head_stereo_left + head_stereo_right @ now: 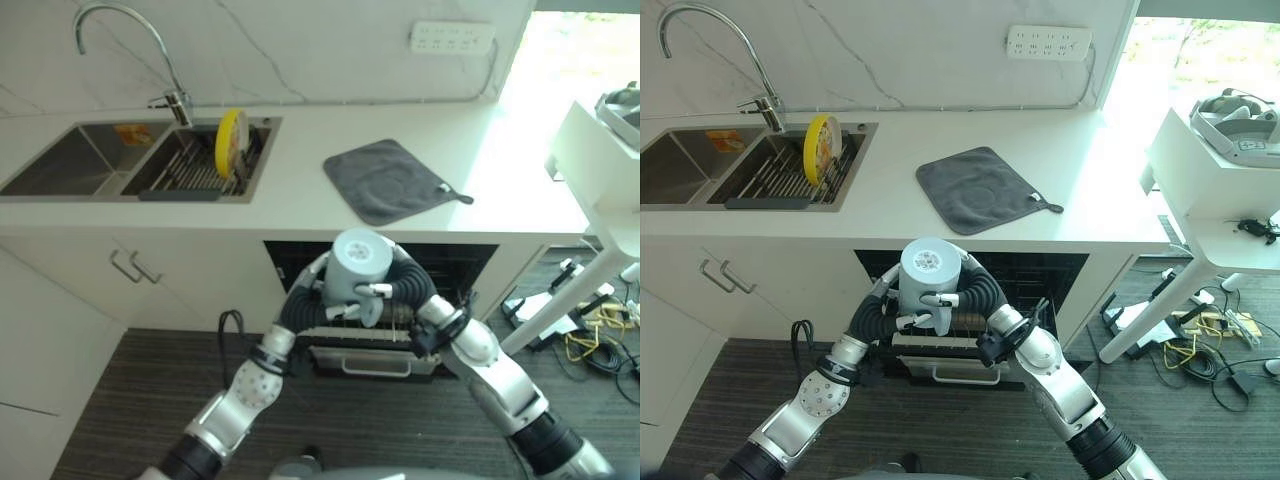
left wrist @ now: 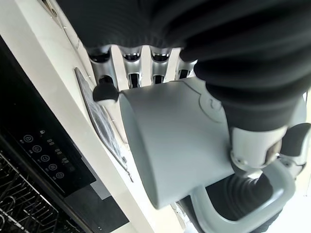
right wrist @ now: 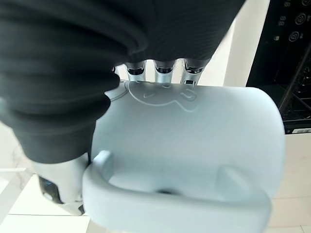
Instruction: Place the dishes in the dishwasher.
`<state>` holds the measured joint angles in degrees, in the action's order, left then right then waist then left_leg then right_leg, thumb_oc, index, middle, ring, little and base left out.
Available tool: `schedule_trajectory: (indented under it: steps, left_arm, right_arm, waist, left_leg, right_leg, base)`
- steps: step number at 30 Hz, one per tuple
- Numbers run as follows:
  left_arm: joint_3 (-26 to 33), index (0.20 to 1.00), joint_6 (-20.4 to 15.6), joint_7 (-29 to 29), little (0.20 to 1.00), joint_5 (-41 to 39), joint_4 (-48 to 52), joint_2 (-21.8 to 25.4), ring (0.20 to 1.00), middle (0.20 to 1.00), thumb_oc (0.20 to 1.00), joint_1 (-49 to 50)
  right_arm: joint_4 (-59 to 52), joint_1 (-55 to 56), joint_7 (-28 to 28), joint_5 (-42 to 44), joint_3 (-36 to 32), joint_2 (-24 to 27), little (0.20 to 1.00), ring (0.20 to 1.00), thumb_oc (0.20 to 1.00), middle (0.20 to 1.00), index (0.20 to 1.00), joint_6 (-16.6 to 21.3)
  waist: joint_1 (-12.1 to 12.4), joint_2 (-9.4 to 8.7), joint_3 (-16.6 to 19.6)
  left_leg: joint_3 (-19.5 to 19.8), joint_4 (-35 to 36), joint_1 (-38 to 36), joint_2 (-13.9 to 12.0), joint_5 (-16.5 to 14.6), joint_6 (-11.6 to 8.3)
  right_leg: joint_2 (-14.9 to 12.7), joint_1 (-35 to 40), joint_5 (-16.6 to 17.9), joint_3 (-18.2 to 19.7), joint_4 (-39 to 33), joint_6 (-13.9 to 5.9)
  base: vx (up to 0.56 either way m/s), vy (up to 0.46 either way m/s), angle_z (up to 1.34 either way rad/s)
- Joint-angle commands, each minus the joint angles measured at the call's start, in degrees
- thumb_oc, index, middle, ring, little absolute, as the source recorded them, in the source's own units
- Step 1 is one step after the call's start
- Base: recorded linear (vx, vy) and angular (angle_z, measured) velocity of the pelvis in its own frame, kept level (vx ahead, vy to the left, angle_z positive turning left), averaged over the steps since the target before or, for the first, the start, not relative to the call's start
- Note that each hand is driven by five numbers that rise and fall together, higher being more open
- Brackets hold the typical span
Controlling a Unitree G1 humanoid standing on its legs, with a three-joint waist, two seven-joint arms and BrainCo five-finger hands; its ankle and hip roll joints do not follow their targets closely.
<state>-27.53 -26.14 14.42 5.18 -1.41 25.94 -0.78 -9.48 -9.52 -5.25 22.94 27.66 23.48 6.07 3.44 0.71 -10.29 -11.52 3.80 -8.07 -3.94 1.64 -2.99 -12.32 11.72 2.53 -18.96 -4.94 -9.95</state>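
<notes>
On the left of the bench (image 1: pixel 300 215), a sink (image 1: pixel 60 165) holds a rack (image 1: pixel 195 168) with a yellow plate (image 1: pixel 231 140) standing on edge, a pale dish beside it. Further right a grey cloth (image 1: pixel 390 180) lies flat on the bench.

Below the bench edge, in front of the open dishwasher (image 1: pixel 400 300), a pale blue-grey mug (image 1: pixel 357 265) is held upside down between both hands, its base facing up. The left hand (image 1: pixel 325 285) has its fingers (image 2: pixel 130 65) laid along the far side of the mug wall with the thumb near the rim, so it is curled round the mug. The right hand (image 1: pixel 945 300) meets the mug from the other side: its fingers (image 3: pixel 163 73) press the wall and its thumb crosses the front by the handle (image 3: pixel 170 208).

The mug looks stiff, smooth and fairly light, probably ceramic or hard plastic, so it may slip under hard fingertips and could chip if knocked against the wire basket (image 1: pixel 360 335). The wall gripped across its width, or the handle, seems the safest hold. It hangs just above the pulled-out basket, not yet set in.
</notes>
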Motion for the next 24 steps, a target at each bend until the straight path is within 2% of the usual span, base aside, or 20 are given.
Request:
schedule_trajectory:
  steps: [1,7,8,16,24]
  left_arm:
    - [-3.4,0.200,-4.1,-0.1,0.200,1.3,1.0,0.9,0.200,0.200,0.200,-6.2]
    - [-3.3,0.200,-2.2,-0.1,0.200,-0.7,0.8,0.7,0.200,0.200,0.200,-6.0]
    - [-3.3,1.000,-1.7,0.2,1.000,-1.0,0.7,0.5,1.000,1.000,1.000,-5.8]
    - [-2.9,1.000,0.5,-0.1,1.000,-2.7,-0.4,-0.2,1.000,1.000,1.000,-4.6]
    - [-1.8,1.000,1.5,2.4,1.000,-2.8,-0.7,-0.4,1.000,1.000,1.000,-3.3]
  right_arm:
    - [-1.6,-6.3,1.4,-3.4,0.4,-1.9,0.200,0.200,0.200,0.200,0.200,5.2]
    - [-2.1,-6.7,2.6,-3.0,-0.2,-1.5,0.200,0.200,0.200,0.200,0.200,5.8]
    - [-2.2,-6.7,2.9,-2.9,-0.3,-1.6,0.200,0.200,0.200,0.200,0.200,5.9]
    - [-1.9,-5.2,7.7,0.3,-2.3,-2.4,0.200,0.200,0.200,0.200,0.200,8.6]
    - [-1.2,-2.4,12.6,2.9,-5.9,-2.8,0.200,0.200,0.200,0.200,0.200,13.7]
  waist:
    - [1.4,-1.43,-0.2]
    - [1.4,-1.29,-0.3]
    - [1.4,-1.28,-0.3]
    - [1.0,-1.00,-0.4]
    - [0.5,-0.53,-0.6]
  left_leg:
    - [1.3,-7.0,-0.6,-0.8,-9.1,1.08]
    - [1.4,-6.9,-0.6,-0.7,-9.1,1.10]
    - [1.4,-7.0,-0.6,-0.7,-9.1,1.11]
    - [0.7,-6.5,-0.9,-1.1,-8.6,1.01]
    - [-0.1,-5.7,-1.1,-1.4,-8.1,0.95]
  right_leg:
    - [-1.1,-1.9,-6.1,3.4,6.4,1.18]
    - [-1.0,-1.9,-6.2,3.5,6.4,1.23]
    - [-1.1,-1.8,-6.2,3.5,6.4,1.25]
    - [-1.2,-1.8,-6.1,2.9,6.5,1.18]
    - [-1.6,-1.7,-5.8,2.0,6.3,1.02]
  base:
    - [0.00,0.000,0.00]
    - [0.00,0.000,0.00]
    - [0.00,0.000,0.00]
    - [0.00,0.000,0.00]
    - [0.00,0.004,0.01]
